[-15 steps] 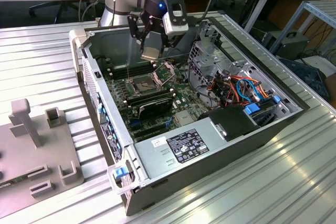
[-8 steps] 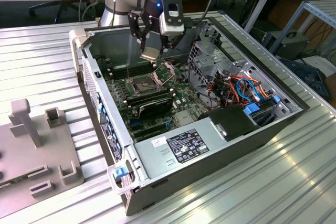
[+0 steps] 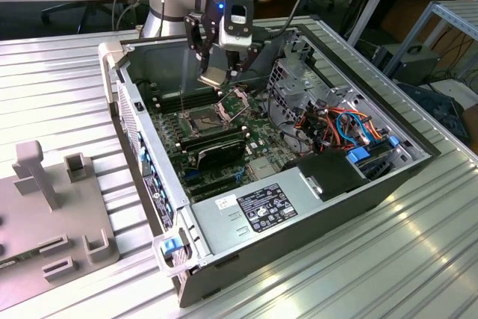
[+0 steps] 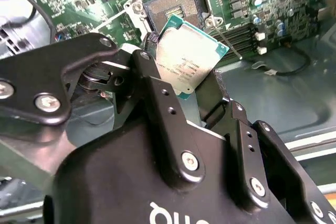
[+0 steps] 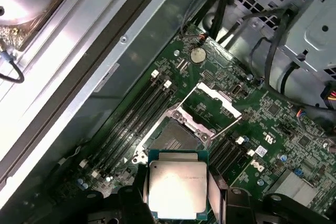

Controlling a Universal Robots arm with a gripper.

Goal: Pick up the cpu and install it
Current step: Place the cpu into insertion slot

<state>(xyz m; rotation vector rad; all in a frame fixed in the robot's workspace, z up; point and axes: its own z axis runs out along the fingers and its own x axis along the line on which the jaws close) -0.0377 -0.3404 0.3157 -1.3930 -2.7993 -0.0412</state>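
While hovering over the case (image 3: 131,102), grips the cpu (image 3: 212,76) in the pincer (image 3: 216,72). Picked up, not yet seated; open socket (image 3: 200,117) at its six o'clock, exterior view.

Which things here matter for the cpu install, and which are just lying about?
Job in hand:
- cpu, clamped in the gripper
- motherboard socket, open beneath it, load plate raised

Lying about:
- power supply
- drive cables
- coin cell
- grey fixture blocks on the table, at the exterior view's left
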